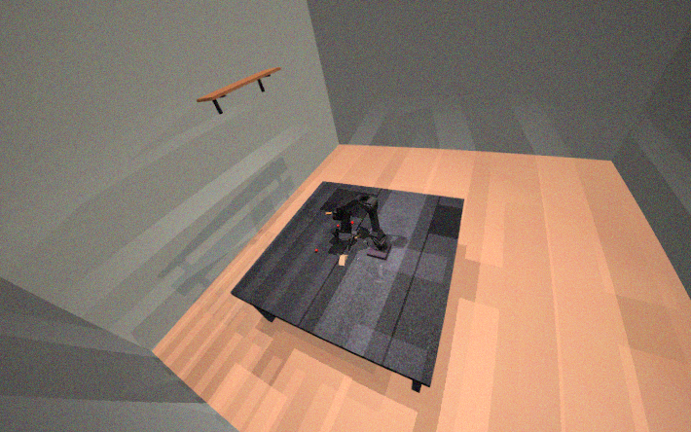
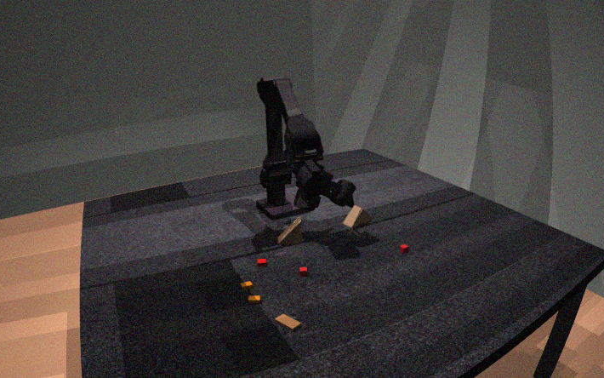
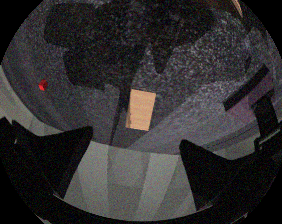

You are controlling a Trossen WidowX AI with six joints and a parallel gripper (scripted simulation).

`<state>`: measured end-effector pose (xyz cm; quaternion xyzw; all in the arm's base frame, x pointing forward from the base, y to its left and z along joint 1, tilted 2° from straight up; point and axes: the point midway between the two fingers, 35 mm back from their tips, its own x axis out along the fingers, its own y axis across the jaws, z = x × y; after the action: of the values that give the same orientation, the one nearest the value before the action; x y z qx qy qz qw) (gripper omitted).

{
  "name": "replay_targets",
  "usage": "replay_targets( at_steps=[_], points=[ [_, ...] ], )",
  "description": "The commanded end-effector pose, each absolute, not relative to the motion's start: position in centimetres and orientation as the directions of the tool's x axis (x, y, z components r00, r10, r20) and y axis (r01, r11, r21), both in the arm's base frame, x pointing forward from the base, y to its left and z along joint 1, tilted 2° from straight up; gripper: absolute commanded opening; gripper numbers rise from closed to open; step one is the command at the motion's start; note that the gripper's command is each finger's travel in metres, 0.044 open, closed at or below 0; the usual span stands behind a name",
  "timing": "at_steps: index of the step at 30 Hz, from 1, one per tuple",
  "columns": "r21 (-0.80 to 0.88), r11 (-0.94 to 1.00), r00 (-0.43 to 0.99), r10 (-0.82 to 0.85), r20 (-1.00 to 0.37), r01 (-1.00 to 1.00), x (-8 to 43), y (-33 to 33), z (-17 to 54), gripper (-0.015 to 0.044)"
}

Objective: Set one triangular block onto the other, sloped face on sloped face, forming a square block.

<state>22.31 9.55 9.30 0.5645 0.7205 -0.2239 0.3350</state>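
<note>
One tan triangular block (image 1: 342, 260) (image 2: 355, 216) (image 3: 142, 110) rests on the table, a pale face showing and a darker side at its right in the exterior view. The other triangular block (image 1: 356, 236) (image 2: 291, 231) stands apart from it, nearer the arm's base, its slope rising to the right in the exterior view. It is partly hidden in the top view and barely seen in the wrist view. My gripper (image 1: 344, 241) (image 2: 333, 205) (image 3: 137, 139) is open and empty, above the table between the two blocks. Its fingertips are hard to make out in the top and exterior views.
The black table (image 1: 370, 306) (image 2: 389, 290) also bears a red cube (image 1: 315, 250) (image 2: 403, 249) (image 3: 43, 85), two more red pieces (image 2: 261, 262) (image 2: 303, 271), two orange pieces (image 2: 247, 284) (image 2: 254, 298) and a flat tan plank (image 1: 328, 212) (image 2: 287, 321). The arm's base (image 1: 378, 252) (image 2: 276, 209) stands behind the blocks in the exterior view.
</note>
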Motion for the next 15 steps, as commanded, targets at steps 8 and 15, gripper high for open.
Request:
replay_targets(
  at_steps=[8,15],
  points=[
    [0.05,0.253,-0.138,0.669,-0.73,0.966,21.4,14.7,3.7,0.044],
    [0.049,0.254,-0.14,0.675,-0.725,0.966,20.7,16.1,2.4,0.044]
  ],
)
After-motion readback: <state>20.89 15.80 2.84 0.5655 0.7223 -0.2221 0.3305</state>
